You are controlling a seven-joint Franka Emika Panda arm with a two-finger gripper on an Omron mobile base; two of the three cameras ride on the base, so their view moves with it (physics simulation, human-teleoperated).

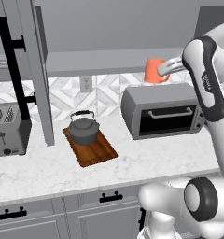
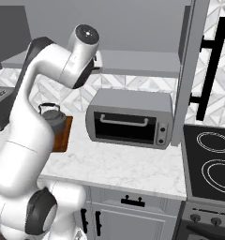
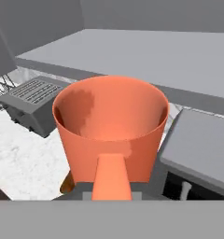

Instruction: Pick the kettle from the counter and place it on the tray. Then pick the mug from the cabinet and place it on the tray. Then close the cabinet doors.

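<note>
The orange mug (image 1: 153,71) hangs in the air just in front of the cabinet shelf (image 1: 95,60), above the toaster oven. My gripper (image 1: 162,69) is shut on its side handle. In the hand view the mug (image 3: 111,126) is upright and close, its handle pointing down into my gripper (image 3: 113,187). The dark grey kettle (image 1: 84,128) stands on the reddish-brown tray (image 1: 99,152) on the white counter (image 1: 53,170). Both cabinet doors stand open: the left door (image 1: 37,70) and the right door (image 2: 187,70).
A grey toaster oven (image 1: 163,112) sits on the counter right under the mug. A toaster (image 1: 9,128) stands at the far left. A black stove top (image 2: 210,164) lies to the right of the counter. The open left door hangs close to the tray.
</note>
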